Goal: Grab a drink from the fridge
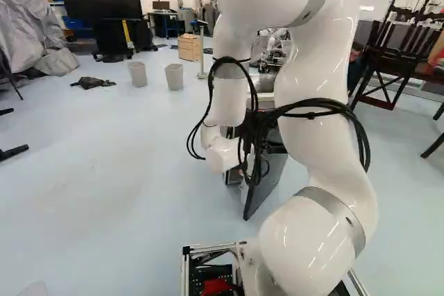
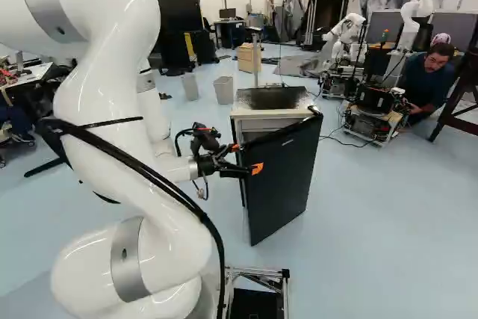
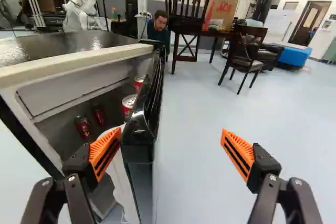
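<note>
In the right base view my gripper [image 2: 246,159] is at the near edge of the small fridge's black door [image 2: 282,177], which stands ajar from the white fridge body [image 2: 236,126]. Seen from the wrist, the gripper [image 3: 172,152] is open. The door's edge [image 3: 139,137] lies between its fingers, close to the finger on the fridge's inner side; whether they touch I cannot tell. Red cans [image 3: 83,127] [image 3: 100,115] stand inside the fridge, and red-and-silver cans [image 3: 128,103] [image 3: 138,83] stand by the door's inner side, partly hidden by it.
Two grey bins [image 2: 224,90] and a wooden drawer cabinet [image 2: 248,57] stand beyond the fridge. Another robot [image 2: 347,31] and a crouching person are farther off at the right. Dark chairs [image 3: 247,61] and a table with a cardboard box [image 3: 223,6] stand past the door.
</note>
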{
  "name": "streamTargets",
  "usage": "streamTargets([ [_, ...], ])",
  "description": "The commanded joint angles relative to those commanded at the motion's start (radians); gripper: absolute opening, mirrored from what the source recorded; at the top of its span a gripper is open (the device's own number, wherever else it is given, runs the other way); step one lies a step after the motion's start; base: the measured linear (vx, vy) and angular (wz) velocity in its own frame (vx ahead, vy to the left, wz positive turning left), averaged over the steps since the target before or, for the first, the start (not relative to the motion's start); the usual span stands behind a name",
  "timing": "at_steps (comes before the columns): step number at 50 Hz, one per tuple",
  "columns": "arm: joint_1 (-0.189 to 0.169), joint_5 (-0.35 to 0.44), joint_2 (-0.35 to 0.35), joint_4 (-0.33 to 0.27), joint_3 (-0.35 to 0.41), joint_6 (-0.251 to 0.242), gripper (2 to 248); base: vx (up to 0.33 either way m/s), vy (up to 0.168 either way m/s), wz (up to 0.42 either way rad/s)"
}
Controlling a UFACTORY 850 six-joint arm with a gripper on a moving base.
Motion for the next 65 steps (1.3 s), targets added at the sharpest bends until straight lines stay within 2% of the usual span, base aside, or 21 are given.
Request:
streamTargets([
  [33,-0.09,0.0,0.044,0.029,0.101,0.0,247,0.0,0.0,0.0],
  [65,-0.221,0.03,0.066,0.067,0.159,0.0,247,0.0,0.0,0.0],
])
